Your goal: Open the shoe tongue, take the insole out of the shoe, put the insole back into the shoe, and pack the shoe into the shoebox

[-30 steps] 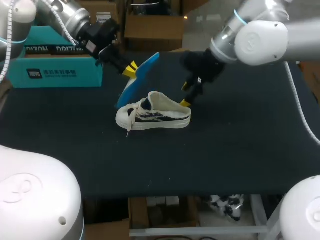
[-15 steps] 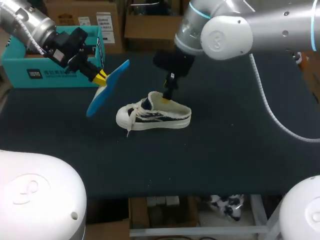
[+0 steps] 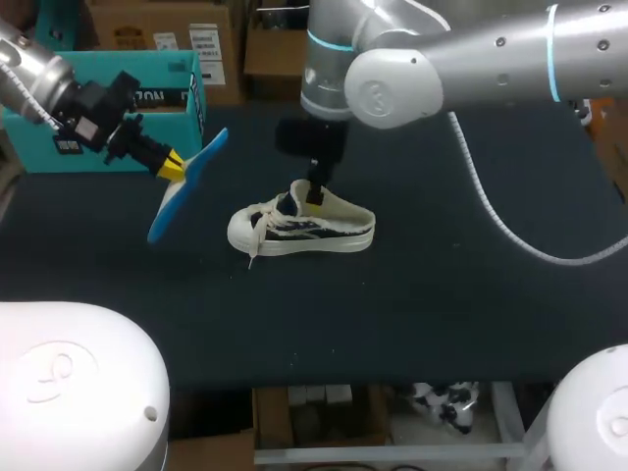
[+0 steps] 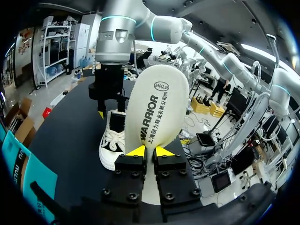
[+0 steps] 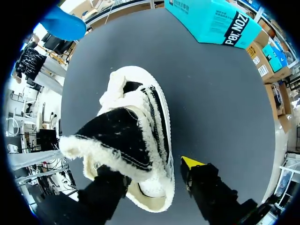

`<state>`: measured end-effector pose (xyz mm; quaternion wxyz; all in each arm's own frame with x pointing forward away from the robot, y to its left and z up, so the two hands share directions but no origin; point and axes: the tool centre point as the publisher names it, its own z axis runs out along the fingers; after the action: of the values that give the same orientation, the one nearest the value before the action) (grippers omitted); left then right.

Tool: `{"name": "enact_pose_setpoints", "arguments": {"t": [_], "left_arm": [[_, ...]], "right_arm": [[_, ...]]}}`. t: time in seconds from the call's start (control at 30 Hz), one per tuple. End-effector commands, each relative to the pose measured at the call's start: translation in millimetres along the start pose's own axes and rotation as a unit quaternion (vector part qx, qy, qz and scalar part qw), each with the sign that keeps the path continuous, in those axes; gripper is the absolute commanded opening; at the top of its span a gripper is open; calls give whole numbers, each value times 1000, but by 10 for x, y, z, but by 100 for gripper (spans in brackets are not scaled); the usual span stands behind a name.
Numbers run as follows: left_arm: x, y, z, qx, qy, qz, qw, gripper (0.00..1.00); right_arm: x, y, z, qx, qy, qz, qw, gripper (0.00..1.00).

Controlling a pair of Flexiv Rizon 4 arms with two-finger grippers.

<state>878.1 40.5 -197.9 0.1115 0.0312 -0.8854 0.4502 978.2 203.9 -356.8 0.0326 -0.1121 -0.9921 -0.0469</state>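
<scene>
The white lace-up shoe [image 3: 299, 228] lies on its sole mid-table, toe to the left. My right gripper [image 3: 314, 192] is down at its opening. In the right wrist view the black fleece-edged tongue [image 5: 117, 140] and the shoe's side wall lie between the parted fingers of the right gripper [image 5: 150, 176]. One yellow tip [image 5: 192, 162] stands just outside the shoe; the other is hidden under the tongue. My left gripper [image 3: 172, 167] is shut on the insole [image 3: 182, 186], blue on top and white underneath [image 4: 154, 108], held in the air left of the shoe.
The teal shoebox [image 3: 128, 103] stands at the table's back left, behind the left arm, and shows again as the teal shoebox [image 5: 211, 18] beyond the shoe. Dark table surface [image 3: 461, 294] stretches to the right and front of the shoe.
The left arm carried the insole leftward, away from the shoe. The right gripper moved left from beside the heel to the shoe's opening, and its fingers have come closer together.
</scene>
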Motion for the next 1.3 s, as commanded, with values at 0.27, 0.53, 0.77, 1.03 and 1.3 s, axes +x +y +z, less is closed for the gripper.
{"name": "enact_pose_setpoints", "arguments": {"t": [0.27, 0.53, 0.77, 1.03, 1.3], "left_arm": [[-84, -42, 44, -6, 1, 1, 1000, 0], [-243, -130, 87, -14, 25, 18, 999, 0], [-439, -296, 126, -16, 66, 60, 996, 0], [-697, -671, 224, -25, 130, 124, 983, 0], [-926, -942, 329, -34, 188, 168, 967, 0]], "right_arm": [[48, 15, -67, 30, -16, 24, 999, 0], [141, 20, -129, 23, -17, 73, 997, 0], [291, -42, -273, -7, -16, 170, 985, 0], [525, -100, -398, -80, -17, 304, 949, 0], [739, -134, -382, -159, -33, 415, 895, 0]]}}
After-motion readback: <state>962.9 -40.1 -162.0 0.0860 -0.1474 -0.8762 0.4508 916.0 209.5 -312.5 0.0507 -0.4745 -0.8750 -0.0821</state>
